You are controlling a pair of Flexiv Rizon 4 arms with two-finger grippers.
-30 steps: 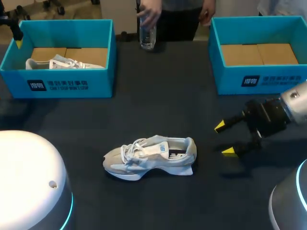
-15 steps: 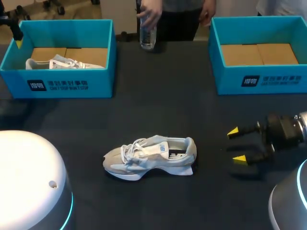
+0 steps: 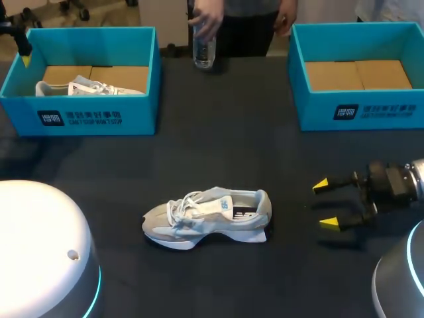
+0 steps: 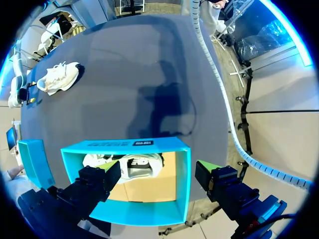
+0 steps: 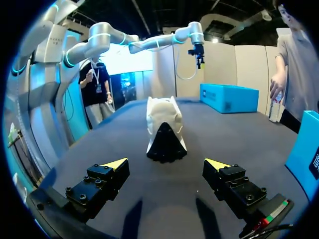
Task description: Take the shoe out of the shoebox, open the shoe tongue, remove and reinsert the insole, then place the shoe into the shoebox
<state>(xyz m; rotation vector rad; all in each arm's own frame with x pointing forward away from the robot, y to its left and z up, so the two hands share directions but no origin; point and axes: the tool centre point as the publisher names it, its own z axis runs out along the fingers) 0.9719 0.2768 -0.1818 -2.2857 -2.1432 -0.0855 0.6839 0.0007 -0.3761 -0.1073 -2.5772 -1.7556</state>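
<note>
Mid-table, the grey sneaker (image 3: 207, 217) sits toe-left, well apart from the right gripper (image 3: 324, 204), fingers spread, empty. Left gripper (image 4: 158, 172), also spread, hangs above the far-left shoebox (image 4: 99, 146), whose wall half-hides another sneaker (image 4: 142, 167).

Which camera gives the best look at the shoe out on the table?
The head view: the shoe stands whole, seen from above, laces and opening plain. The right wrist view shows the shoe only heel-on, ahead of the right gripper. The left wrist view shows the shoe small and far off.

Black right gripper (image 3: 324, 204) with yellow tips, silver wrist (image 3: 415, 177), white rounded arm base (image 3: 40, 245) ringed cyan
</note>
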